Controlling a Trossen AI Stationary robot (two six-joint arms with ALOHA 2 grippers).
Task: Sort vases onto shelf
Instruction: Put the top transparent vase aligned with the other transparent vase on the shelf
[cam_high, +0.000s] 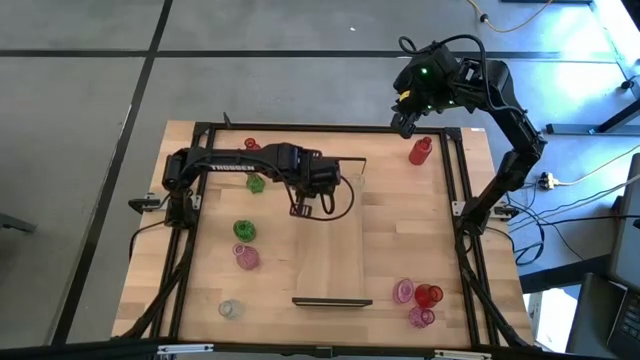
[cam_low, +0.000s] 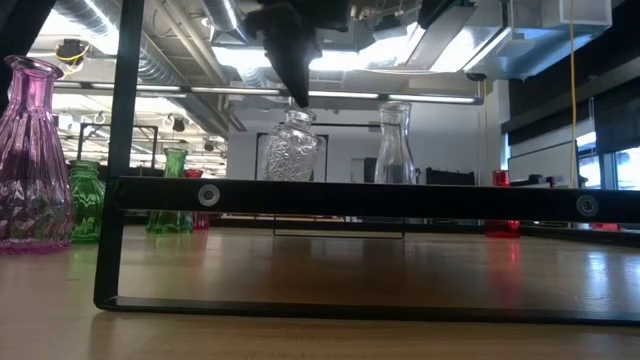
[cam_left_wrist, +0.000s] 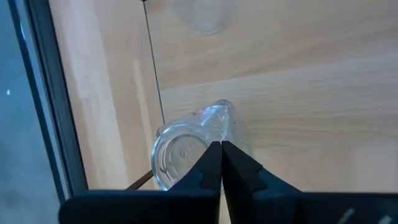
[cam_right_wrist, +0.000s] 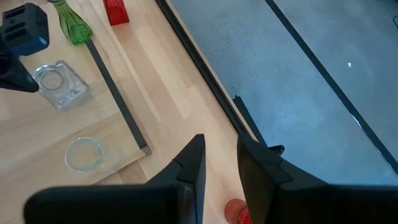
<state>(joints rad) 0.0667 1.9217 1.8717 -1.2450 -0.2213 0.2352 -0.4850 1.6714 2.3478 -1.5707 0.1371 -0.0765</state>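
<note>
The left pincer (cam_left_wrist: 220, 163), fingers pressed together, hangs just above a clear, faceted glass vase (cam_left_wrist: 180, 152) standing on the smooth light-wood shelf (cam_left_wrist: 298, 93).

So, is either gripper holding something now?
The left gripper hangs shut and empty just above a clear glass vase; the right gripper holds nothing.

You can read one word only: "TROSSEN", in pale letters along the left arm (cam_high: 225, 166) in the high view.
</note>
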